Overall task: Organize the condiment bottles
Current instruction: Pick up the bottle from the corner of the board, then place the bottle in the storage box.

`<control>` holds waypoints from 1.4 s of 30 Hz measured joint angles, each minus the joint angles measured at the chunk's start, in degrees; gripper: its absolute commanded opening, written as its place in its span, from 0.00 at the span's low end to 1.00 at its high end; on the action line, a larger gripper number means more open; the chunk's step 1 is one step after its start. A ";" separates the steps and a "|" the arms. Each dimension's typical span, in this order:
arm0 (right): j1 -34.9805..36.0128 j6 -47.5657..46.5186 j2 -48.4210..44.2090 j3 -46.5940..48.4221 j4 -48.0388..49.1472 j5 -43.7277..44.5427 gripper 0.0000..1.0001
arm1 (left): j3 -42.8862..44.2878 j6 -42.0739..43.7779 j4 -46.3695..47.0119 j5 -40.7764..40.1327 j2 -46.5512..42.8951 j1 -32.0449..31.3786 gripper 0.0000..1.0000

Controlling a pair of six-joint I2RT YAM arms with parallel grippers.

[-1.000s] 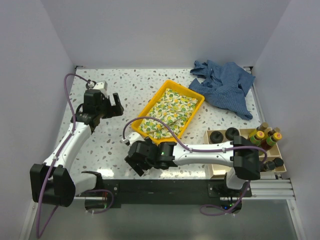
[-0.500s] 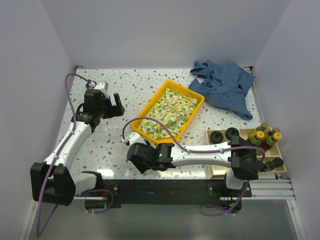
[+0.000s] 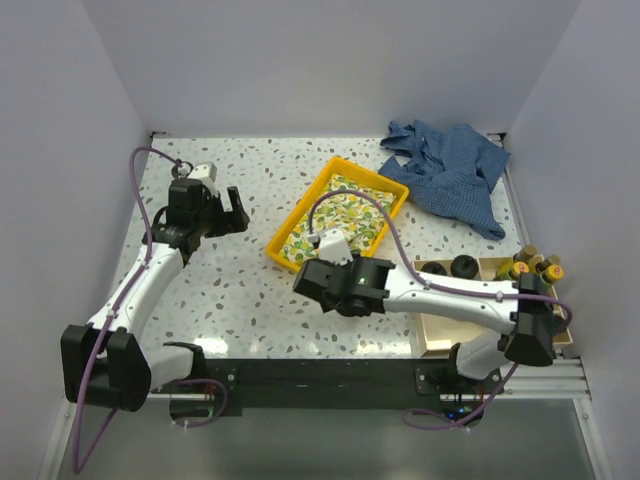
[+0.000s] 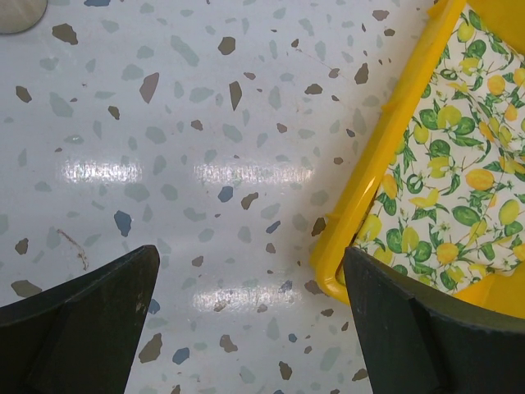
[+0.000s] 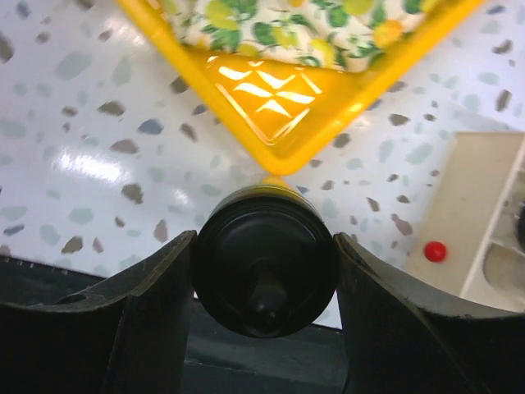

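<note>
Tabletop [image 3: 250, 290] of speckled terrazzo, pale walls [image 3: 320, 70]

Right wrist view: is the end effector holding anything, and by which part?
Yes: the right end effector grips a black-lidded bottle by opposite sides of its lid.

Yellow tray [image 3: 305, 207], lemon-print liner [image 3: 347, 207]; blue cloth [image 3: 450, 170]; white speckled table [image 3: 250, 290]; black-lidded bottle [image 5: 264, 263]
</note>
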 measured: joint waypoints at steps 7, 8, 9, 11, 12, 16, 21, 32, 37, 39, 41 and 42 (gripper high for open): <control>-13.51 2.95 -16.52 -3.72 -5.42 3.08 0.00 | 0.00 0.00 -0.02 -0.02 0.00 0.00 1.00; -15.32 2.91 -18.73 -3.72 -6.14 3.58 0.00 | 0.00 0.00 -0.02 -0.02 0.00 0.00 1.00; -16.68 2.86 -20.61 -3.72 -6.75 4.22 0.00 | 0.00 0.00 -0.02 -0.02 0.00 0.00 1.00; -18.58 2.89 -23.19 -3.72 -8.09 4.92 0.00 | 0.00 0.00 -0.02 -0.02 0.00 0.00 1.00; -19.21 3.04 -23.87 -3.72 -9.14 5.31 0.00 | 0.00 0.00 -0.02 -0.02 0.00 0.00 1.00; -22.80 4.68 -24.26 -4.09 -13.42 6.19 0.00 | 0.00 0.00 -0.02 -0.04 0.00 0.00 1.00; -25.86 7.23 -26.36 -6.95 -16.61 6.23 0.00 | 0.00 0.00 -0.02 -0.11 0.00 0.00 1.00; -26.08 6.84 -33.77 -11.43 -17.44 5.51 0.00 | 0.00 0.00 -0.02 -0.15 0.00 0.00 1.00; -26.08 6.32 -35.01 -12.68 -17.49 5.29 0.00 | 0.00 0.00 -0.02 -0.22 0.00 0.00 1.00; -26.08 6.32 -35.65 -13.38 -17.44 4.83 0.00 | 0.00 0.00 -0.02 -0.24 0.00 0.00 1.00; -26.08 5.75 -36.57 -14.10 -17.03 3.63 0.00 | 0.00 0.00 -0.02 -0.24 0.00 0.00 1.00; -26.08 5.53 -36.85 -14.32 -16.96 3.13 0.00 | 0.00 0.00 -0.02 -0.22 0.00 0.00 1.00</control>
